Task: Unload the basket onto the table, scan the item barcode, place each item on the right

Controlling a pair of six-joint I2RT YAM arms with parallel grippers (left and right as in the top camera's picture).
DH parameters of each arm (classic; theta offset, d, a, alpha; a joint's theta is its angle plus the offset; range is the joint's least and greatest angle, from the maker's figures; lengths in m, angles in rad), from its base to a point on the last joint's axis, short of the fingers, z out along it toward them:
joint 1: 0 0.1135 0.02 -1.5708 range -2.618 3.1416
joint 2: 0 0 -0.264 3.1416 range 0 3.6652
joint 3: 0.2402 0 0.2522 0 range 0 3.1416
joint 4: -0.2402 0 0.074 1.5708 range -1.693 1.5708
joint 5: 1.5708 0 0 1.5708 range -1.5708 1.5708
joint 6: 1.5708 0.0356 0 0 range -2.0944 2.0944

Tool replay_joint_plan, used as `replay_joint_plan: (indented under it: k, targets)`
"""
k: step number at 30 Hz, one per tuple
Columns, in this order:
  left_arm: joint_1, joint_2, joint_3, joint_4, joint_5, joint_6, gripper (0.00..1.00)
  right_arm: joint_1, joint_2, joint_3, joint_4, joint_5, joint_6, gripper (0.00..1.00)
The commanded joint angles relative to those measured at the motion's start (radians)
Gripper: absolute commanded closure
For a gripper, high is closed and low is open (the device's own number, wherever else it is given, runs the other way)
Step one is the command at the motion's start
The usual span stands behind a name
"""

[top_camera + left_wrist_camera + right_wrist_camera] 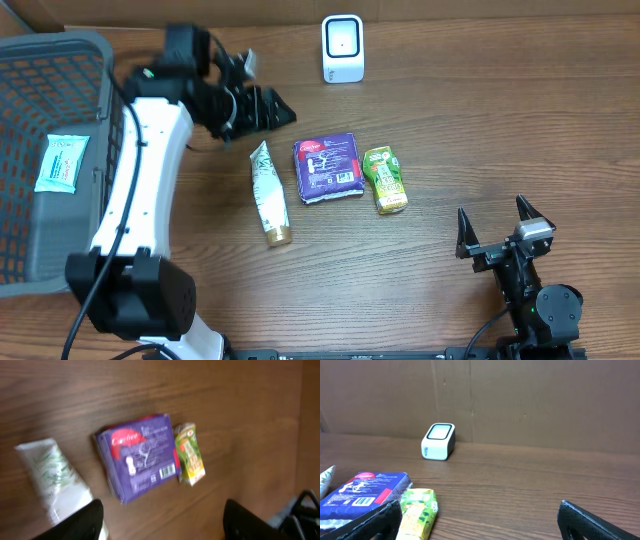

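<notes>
Three items lie in a row on the wooden table: a white tube (268, 192) (55, 477), a purple packet (329, 167) (140, 455) with a barcode on its face, and a small green packet (385, 178) (190, 453). The white scanner (343, 48) (439, 441) stands at the back. My left gripper (278, 112) (162, 527) hovers above and left of the tube, open, nothing between its fingers. My right gripper (492, 212) (480, 525) hovers at the front right, open and empty, with the green packet (417, 512) and purple packet (362, 490) to its left.
A grey basket (25, 250) stands at the left edge of the table with a teal-and-white packet (62, 162) inside. A brown cardboard wall (520, 400) runs behind the scanner. The left arm's white link (140, 180) lies beside the basket.
</notes>
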Motion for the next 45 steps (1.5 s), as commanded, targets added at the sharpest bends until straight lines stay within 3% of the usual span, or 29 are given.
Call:
replay_joint_plan:
  k: [1,3,4,5,13,14,17,19,25,31,39,40,45]
  targets:
    - [-0.006,-0.035,0.235,-0.084,-0.154,0.049,0.29,0.005,-0.012,-0.01,0.003,0.006,-0.003,0.0]
    - [0.003,-0.035,0.369,-0.14,-0.225,0.057,0.2,0.005,-0.012,-0.01,0.003,0.006,-0.003,0.0]
    - [0.01,-0.035,0.433,-0.161,-0.26,0.06,0.06,0.005,-0.012,-0.01,0.003,0.006,-0.003,0.0]
    - [0.019,-0.035,0.483,-0.174,-0.286,0.063,0.0,0.005,-0.012,-0.01,0.003,0.007,-0.003,0.0]
    - [0.187,-0.035,0.689,-0.233,-0.331,0.038,0.0,0.005,-0.012,-0.01,0.003,0.006,-0.003,0.0]
    - [0.22,-0.035,0.692,-0.246,-0.331,0.015,0.04,0.005,-0.012,-0.01,0.003,0.006,-0.003,0.0]
    - [0.35,-0.034,0.689,-0.284,-0.373,-0.058,0.16,0.005,-0.012,-0.01,0.003,0.006,-0.003,0.0]
    - [0.443,-0.032,0.68,-0.303,-0.462,-0.099,0.18,0.005,-0.012,-0.01,0.003,0.006,-0.003,0.0]
    - [0.581,-0.021,0.627,-0.291,-0.573,-0.119,0.22,0.005,-0.012,-0.01,0.003,0.006,-0.003,0.0]
    - [0.628,-0.001,0.511,-0.164,-0.651,-0.114,0.2,0.005,-0.012,-0.01,0.003,0.006,-0.003,0.0]
    - [0.629,0.117,0.351,-0.011,-0.672,0.234,0.2,0.005,-0.012,-0.01,0.003,0.006,-0.003,0.0]
    - [0.629,0.139,0.341,-0.009,-0.686,0.275,0.0,0.005,-0.012,-0.01,0.003,0.006,-0.003,0.0]
    - [0.63,0.233,0.338,0.002,-0.75,0.291,0.0,0.005,-0.012,-0.01,0.003,0.006,-0.003,0.0]
